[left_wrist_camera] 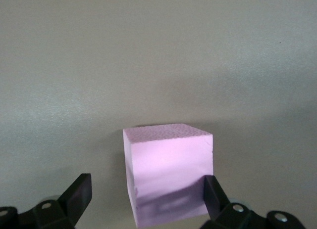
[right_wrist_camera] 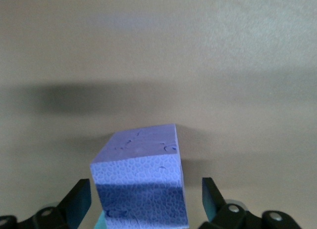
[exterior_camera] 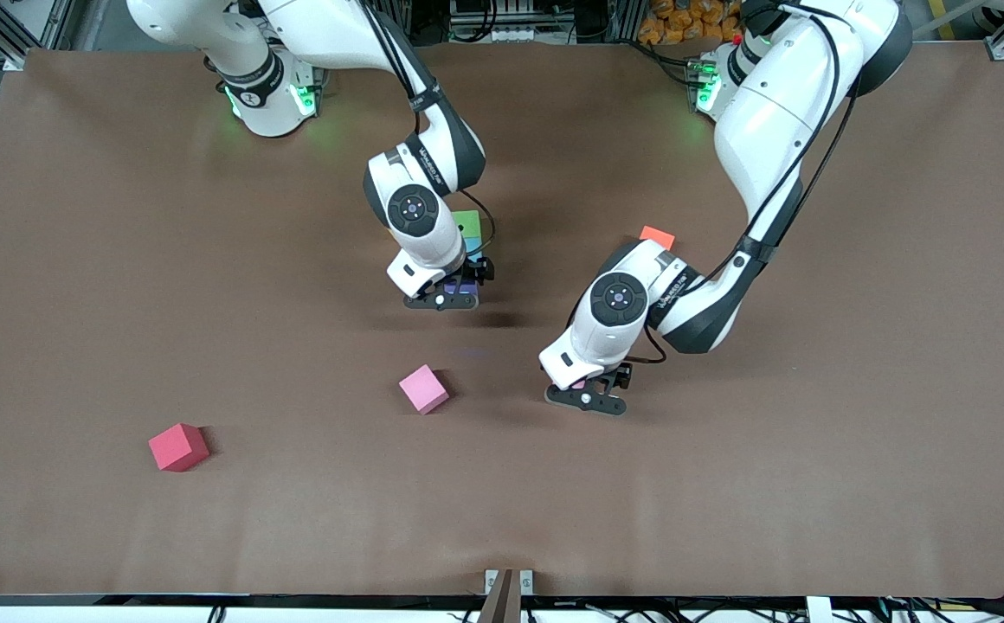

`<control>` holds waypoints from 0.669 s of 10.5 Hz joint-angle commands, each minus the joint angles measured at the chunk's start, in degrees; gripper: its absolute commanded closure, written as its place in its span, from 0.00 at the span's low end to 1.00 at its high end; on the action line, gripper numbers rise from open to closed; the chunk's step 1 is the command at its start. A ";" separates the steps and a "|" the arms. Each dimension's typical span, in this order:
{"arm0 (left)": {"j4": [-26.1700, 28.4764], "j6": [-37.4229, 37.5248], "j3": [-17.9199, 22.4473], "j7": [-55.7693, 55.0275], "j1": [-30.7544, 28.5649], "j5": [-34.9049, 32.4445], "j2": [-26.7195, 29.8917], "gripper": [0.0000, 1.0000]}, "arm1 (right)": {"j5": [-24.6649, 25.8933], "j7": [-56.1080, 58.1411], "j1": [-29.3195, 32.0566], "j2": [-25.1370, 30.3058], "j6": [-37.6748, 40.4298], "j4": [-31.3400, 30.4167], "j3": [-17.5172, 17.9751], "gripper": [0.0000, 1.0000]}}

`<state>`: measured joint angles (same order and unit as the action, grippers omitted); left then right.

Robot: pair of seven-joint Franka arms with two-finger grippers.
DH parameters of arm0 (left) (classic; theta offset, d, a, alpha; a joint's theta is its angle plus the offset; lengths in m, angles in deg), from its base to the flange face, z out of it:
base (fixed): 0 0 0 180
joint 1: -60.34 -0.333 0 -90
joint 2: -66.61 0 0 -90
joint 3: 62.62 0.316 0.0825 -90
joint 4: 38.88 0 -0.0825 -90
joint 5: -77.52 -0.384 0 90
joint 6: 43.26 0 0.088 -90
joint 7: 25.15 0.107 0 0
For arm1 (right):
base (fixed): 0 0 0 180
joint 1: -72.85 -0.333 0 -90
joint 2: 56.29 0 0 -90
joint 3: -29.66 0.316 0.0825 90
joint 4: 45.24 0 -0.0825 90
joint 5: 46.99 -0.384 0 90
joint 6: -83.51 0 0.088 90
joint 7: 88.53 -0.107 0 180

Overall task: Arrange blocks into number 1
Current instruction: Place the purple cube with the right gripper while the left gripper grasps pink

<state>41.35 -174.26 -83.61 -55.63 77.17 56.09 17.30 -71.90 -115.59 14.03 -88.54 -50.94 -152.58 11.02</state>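
Note:
A green block (exterior_camera: 467, 222), a light blue block (exterior_camera: 475, 249) and a purple block (exterior_camera: 466, 285) lie in a line at the table's middle, the purple one nearest the front camera. My right gripper (exterior_camera: 454, 297) is low around the purple block (right_wrist_camera: 141, 189), open, with a gap on each side. A light blue sliver (right_wrist_camera: 101, 222) shows beside it. My left gripper (exterior_camera: 588, 394) is open around a pink block (left_wrist_camera: 168, 172) on the table; one finger (left_wrist_camera: 214, 192) touches it and the other stands apart. A second pink block (exterior_camera: 423, 388) lies loose. The yellow block is out of view.
A red cube (exterior_camera: 178, 446) sits toward the right arm's end, nearer the front camera than the second pink block. An orange cube (exterior_camera: 657, 236) lies beside the left arm's wrist, farther from the camera than the left gripper.

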 commanded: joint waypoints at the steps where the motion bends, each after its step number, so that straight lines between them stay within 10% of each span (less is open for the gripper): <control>1: -1.39 -0.75 1.13 -0.97 0.74 0.60 -0.87 0.00 | 4.49 1.03 3.95 5.86 5.48 -0.50 0.09 0.00; 7: -2.89 -0.75 1.13 -2.47 0.74 0.86 -0.78 0.00 | 13.66 18.95 19.86 25.37 8.51 -21.39 10.10 0.00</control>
<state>39.96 -174.75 -83.11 -57.15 77.19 56.09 17.17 -59.77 -99.07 31.30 -69.52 -39.94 -166.50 17.94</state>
